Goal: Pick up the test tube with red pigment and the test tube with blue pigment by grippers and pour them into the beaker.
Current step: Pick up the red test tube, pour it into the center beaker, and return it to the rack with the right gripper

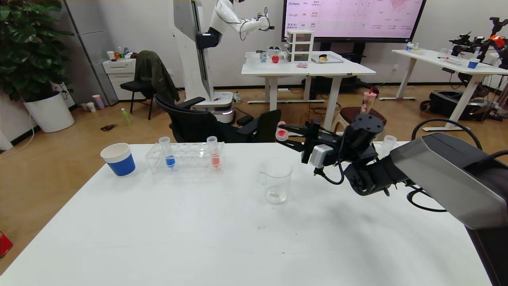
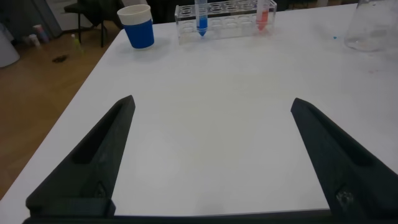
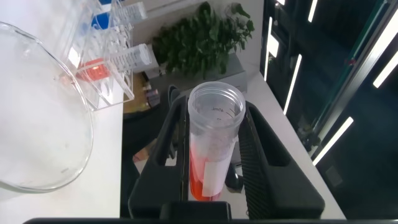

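Head view shows the right gripper [image 1: 291, 135] clamped on the test tube with red pigment [image 1: 281, 134], held roughly level above and just beyond the beaker [image 1: 276, 180]; judged best, its mouth should dip slowly over the thin glass lip. The test tube with blue pigment [image 1: 167, 152] stands in the clear rack [image 1: 185, 157], far left on the bench [image 1: 222, 238]. The left gripper [image 2: 211, 162] hovers apart, empty.
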Motion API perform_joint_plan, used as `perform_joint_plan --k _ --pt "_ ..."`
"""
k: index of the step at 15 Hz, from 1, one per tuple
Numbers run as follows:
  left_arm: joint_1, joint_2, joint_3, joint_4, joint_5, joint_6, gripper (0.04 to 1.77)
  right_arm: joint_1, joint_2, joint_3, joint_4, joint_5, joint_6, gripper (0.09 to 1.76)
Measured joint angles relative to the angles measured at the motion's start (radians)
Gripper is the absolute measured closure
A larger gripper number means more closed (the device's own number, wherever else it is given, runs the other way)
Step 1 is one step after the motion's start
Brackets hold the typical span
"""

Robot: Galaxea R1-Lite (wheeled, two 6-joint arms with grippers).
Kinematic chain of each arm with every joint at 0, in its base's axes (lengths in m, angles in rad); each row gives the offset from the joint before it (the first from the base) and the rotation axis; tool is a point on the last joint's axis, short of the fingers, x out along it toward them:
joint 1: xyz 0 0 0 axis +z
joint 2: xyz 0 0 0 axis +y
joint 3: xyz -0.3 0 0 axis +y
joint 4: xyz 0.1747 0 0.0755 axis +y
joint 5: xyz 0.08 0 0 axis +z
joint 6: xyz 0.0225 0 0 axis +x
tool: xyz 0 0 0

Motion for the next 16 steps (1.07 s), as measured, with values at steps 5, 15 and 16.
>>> perform_joint_plan --k 5,15,16 --pt "0.000 0.000 0.000 0.000 0.000 0.000 0.06 0.000 0.004 0.000 0.000 0.060 -0.051 1.35" --pt "0.000 0.000 0.000 0.000 0.000 0.000 0.06 0.000 0.005 -0.005 -0.050 0.099 -0.180 1.35" --pt "0.000 0.000 0.000 0.000 0.000 0.000 0.06 0.001 0.006 -0.005 -0.060 0.099 -0.180 1.35"
